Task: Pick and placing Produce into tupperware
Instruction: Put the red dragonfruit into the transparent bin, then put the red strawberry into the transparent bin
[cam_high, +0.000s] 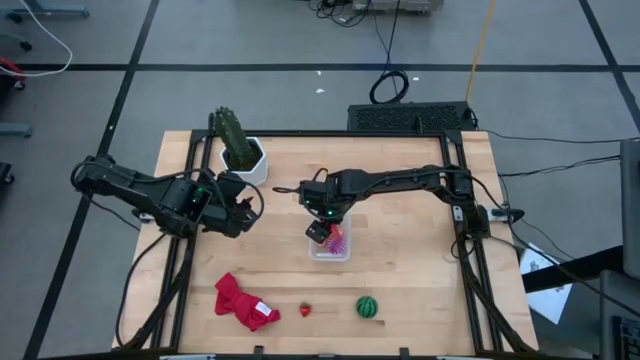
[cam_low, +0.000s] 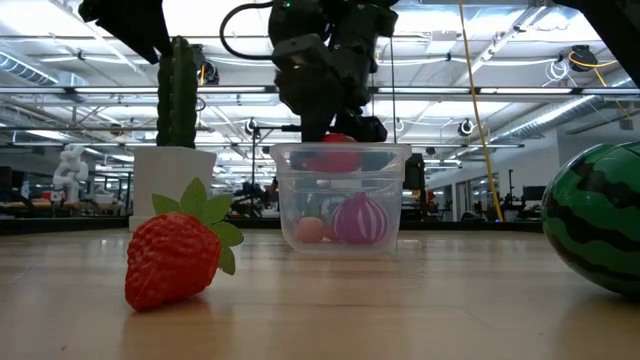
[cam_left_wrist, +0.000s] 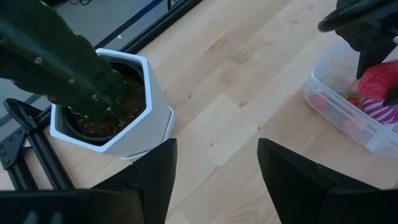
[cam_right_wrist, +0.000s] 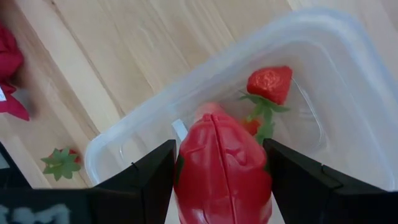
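Observation:
The clear tupperware (cam_high: 336, 252) stands mid-table. It holds a purple striped ball (cam_low: 358, 218), a small strawberry (cam_right_wrist: 268, 83) and another small reddish piece (cam_low: 310, 230). My right gripper (cam_right_wrist: 217, 171) hangs over its opening, shut on a glossy red produce piece (cam_right_wrist: 222, 167). My left gripper (cam_left_wrist: 214, 165) hovers open and empty over bare wood beside the cactus pot (cam_left_wrist: 124, 109). A loose strawberry (cam_high: 305, 310) and the green watermelon ball (cam_high: 368, 307) lie on the table near its front edge. My right gripper pinches the red piece by its two opposite sides (cam_right_wrist: 186, 168) between its two fingers. The fingers come steeply from above, pointing down into the tub's opening. The piece (cam_low: 335, 152) hangs at about rim height, above the pieces lying on the tub's bottom.
A red cloth (cam_high: 240, 303) lies at the front left. The green cactus in its white hexagonal pot (cam_high: 243, 155) stands at the far left, close to my left gripper. Black frame rails (cam_high: 190, 250) run along both sides of the table. Bare wood stretches right of the tub.

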